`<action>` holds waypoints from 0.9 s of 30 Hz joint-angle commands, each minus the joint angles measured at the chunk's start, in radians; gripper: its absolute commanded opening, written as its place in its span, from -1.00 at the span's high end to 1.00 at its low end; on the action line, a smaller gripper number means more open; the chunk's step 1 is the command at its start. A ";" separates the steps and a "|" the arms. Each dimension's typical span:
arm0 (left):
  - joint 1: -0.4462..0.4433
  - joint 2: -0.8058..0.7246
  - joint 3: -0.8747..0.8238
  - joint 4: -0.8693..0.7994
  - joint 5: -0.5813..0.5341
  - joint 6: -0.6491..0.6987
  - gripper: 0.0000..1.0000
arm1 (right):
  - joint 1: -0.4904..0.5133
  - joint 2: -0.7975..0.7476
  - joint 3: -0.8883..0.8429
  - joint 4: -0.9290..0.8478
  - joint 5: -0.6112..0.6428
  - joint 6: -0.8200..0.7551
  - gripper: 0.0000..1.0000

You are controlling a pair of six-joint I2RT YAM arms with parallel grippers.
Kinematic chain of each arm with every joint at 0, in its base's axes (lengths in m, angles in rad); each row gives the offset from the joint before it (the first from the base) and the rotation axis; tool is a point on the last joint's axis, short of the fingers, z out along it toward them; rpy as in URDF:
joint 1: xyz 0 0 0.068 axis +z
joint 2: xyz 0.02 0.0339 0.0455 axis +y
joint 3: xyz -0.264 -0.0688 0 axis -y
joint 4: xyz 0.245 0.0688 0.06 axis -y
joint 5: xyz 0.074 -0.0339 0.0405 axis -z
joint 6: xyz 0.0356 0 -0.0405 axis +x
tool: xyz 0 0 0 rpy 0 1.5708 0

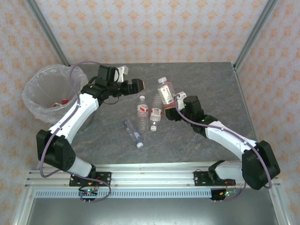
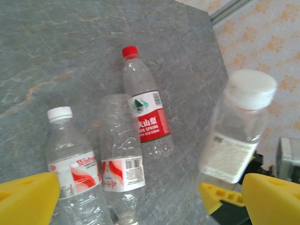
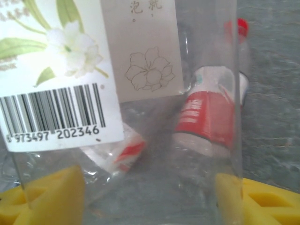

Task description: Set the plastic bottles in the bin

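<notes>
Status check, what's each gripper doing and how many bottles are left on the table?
Right gripper shut on white-labelled clear bottle. Left gripper open, unloaded. Four clear plastic bottles on grey table. Bag-lined bin far left.

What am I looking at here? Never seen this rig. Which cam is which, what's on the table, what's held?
Two white robot arms are bolted at the near table edge. The overhead picture comes from a fixed camera above and behind them; the other two come from cameras on each wrist, with yellow finger pads showing.

The right gripper is shut on a white-capped bottle with a white label, lifted off the grey table; its wrist view looks through that bottle's barcode label.

The left gripper is open, holding nothing. Four clear bottles lie between the arms: one red-capped and three white-capped.

The bag-lined bin stands at far left.
</notes>
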State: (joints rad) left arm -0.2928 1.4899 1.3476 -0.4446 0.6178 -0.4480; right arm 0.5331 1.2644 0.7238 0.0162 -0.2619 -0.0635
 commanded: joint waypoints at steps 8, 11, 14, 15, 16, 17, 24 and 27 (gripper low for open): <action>-0.033 0.053 0.064 0.006 -0.019 -0.041 -1.00 | 0.126 0.155 0.135 0.133 0.001 -0.033 1.00; -0.045 0.081 0.080 0.006 -0.019 -0.041 -1.00 | 0.153 0.190 0.169 0.140 -0.003 -0.045 1.00; -0.046 0.109 0.097 0.004 -0.026 -0.050 -1.00 | 0.169 0.212 0.195 0.144 -0.011 -0.060 1.00; -0.047 0.116 0.104 0.002 -0.024 -0.053 -1.00 | 0.171 0.217 0.203 0.145 -0.014 -0.060 1.00; -0.048 0.124 0.109 0.001 -0.024 -0.056 -1.00 | 0.174 0.221 0.210 0.145 -0.018 -0.058 1.00; -0.048 0.130 0.112 0.001 -0.022 -0.057 -0.98 | 0.176 0.224 0.215 0.148 -0.025 -0.054 1.00; -0.057 0.145 0.116 -0.007 -0.017 -0.047 -0.80 | 0.180 0.254 0.247 0.141 -0.040 -0.012 1.00; -0.058 0.151 0.117 -0.012 -0.011 -0.050 -0.73 | 0.183 0.260 0.255 0.142 -0.030 0.009 1.00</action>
State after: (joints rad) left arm -0.3408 1.6260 1.4284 -0.4442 0.6094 -0.5007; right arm 0.7063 1.5192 0.9375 0.1211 -0.2886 -0.0849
